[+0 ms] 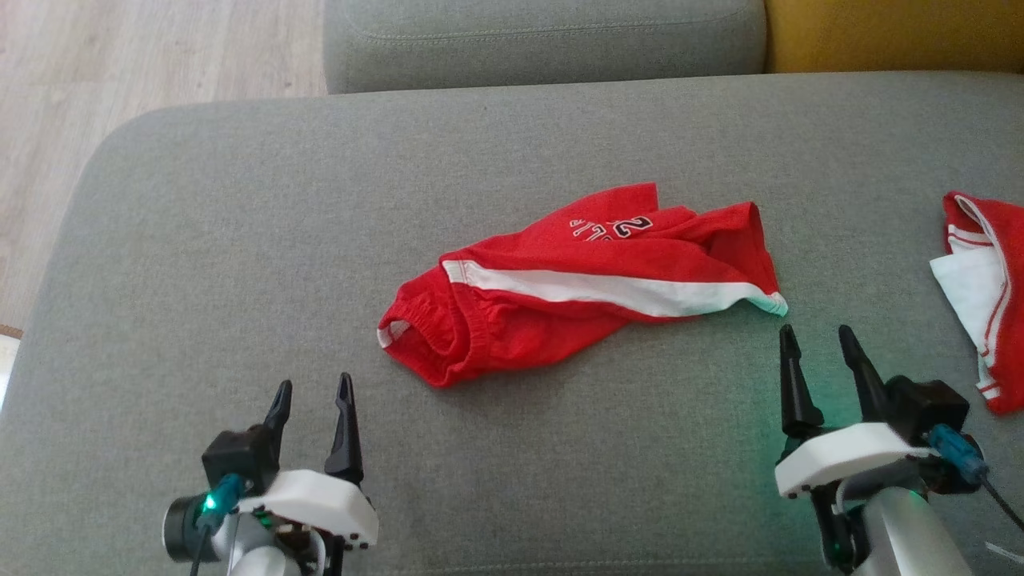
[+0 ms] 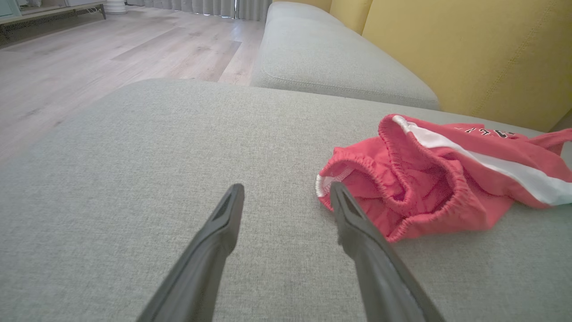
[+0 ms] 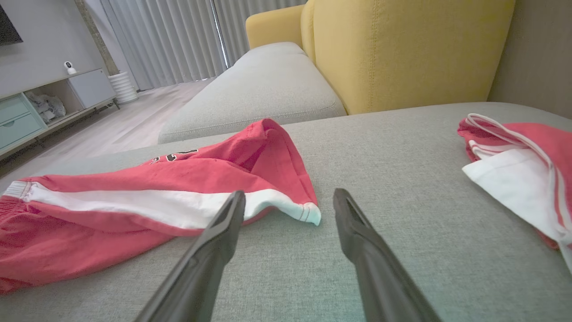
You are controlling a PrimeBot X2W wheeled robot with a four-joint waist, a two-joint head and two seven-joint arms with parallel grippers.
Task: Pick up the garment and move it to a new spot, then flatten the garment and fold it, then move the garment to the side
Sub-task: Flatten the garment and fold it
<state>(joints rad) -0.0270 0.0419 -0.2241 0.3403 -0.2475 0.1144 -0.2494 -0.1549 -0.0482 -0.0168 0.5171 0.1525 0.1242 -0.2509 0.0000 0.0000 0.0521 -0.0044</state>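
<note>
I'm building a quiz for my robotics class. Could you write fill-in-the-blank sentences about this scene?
The red shorts have a ____ stripe along the side.
The left claw and right claw are both ____, holding nothing.
The other garment, red and white, lies nearer the ____ claw.
Missing words: white; open; right.

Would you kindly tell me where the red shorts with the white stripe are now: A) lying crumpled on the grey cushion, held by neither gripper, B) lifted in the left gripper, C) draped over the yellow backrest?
A: the red shorts lie rumpled on the grey cushion, while the left gripper and right gripper stand open and empty.
</note>
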